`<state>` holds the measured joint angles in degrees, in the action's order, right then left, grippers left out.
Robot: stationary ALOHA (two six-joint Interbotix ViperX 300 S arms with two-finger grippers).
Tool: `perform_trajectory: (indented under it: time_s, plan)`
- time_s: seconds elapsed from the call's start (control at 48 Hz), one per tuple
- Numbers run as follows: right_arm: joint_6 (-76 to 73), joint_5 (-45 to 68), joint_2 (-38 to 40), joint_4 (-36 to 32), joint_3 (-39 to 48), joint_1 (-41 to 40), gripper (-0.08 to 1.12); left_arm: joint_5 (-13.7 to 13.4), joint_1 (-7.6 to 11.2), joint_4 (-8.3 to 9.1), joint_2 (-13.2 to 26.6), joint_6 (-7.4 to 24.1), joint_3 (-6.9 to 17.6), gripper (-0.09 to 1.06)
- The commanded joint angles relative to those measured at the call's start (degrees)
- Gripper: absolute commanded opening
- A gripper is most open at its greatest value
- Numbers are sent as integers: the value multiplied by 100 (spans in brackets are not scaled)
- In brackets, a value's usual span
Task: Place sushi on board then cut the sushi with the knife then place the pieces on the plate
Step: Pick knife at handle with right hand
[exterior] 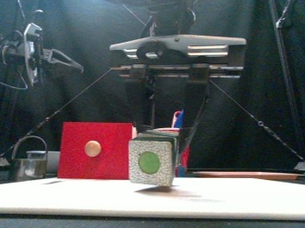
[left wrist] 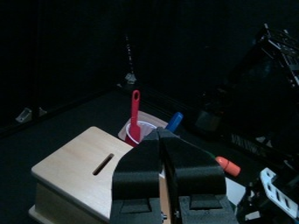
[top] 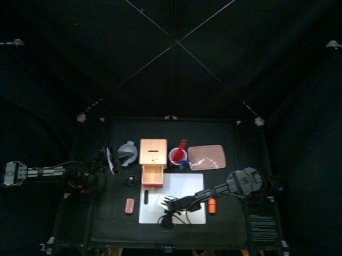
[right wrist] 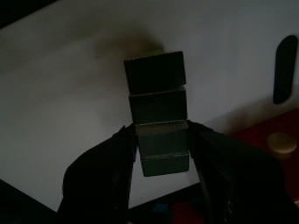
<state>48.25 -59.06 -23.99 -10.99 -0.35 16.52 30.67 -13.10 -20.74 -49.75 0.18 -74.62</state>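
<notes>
- Over the white cutting board, the right gripper is clamped on the sushi roll; its two jaws press the sides of the two blocks nearest the wrist, and the other two dark green blocks run on past the fingertips in one straight piece
- seen from the front, the roll hangs below that gripper, a little tilted; its end face, a green centre in a pale surround, is turned toward the table's front edge; a shadow lies on the board under it; whether its lowest corner touches the board I cannot tell
- from above, the right arm reaches in from the right across the board, with the gripper near the board's middle
- at the table's left side, well apart from the board, the left gripper rests with its jaws closed together and nothing between them
- behind the board stands the pale wooden box, its red drawer front facing forward
- just right of the box is the red cup; the red toy knife and the blue toy knife stick up out of it
- right of the cup lies the pink tray
- left of the box sits the blue-grey bowl
- a small orange-red toy lies just off the board's right edge
</notes>
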Motion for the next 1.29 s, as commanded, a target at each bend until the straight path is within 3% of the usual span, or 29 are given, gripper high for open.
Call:
perform_trajectory:
  time_s: [0.021, 0.208, 0.375, 0.479, 0.667, 0.854, 1.292]
  plan:
    - [-53, 44, 255, 18, 18, 9, 56, 62, -18, 9, 26, 9, 70, 30]
    - [-18, 88, 255, 123, 35, -18, 60, 141, -35, 18, 18, 9, 79, 30]
    - [53, 176, 255, 70, 18, -26, 85, 141, -62, 18, 26, 9, 70, 30]
    - [53, 237, 246, -132, 26, -26, 94, 141, -79, 18, 26, 9, 70, 30]
    - [-158, 299, 290, -281, 18, -44, 94, 132, -97, 18, 26, 9, 44, 30]
    - [-1758, 343, 694, -176, -26, -387, 94, 141, -97, 35, 26, 9, 26, 30]
    - [-3788, 782, 1942, 765, 1318, -1160, 93, 141, -141, 290, 26, 9, 62, 30]
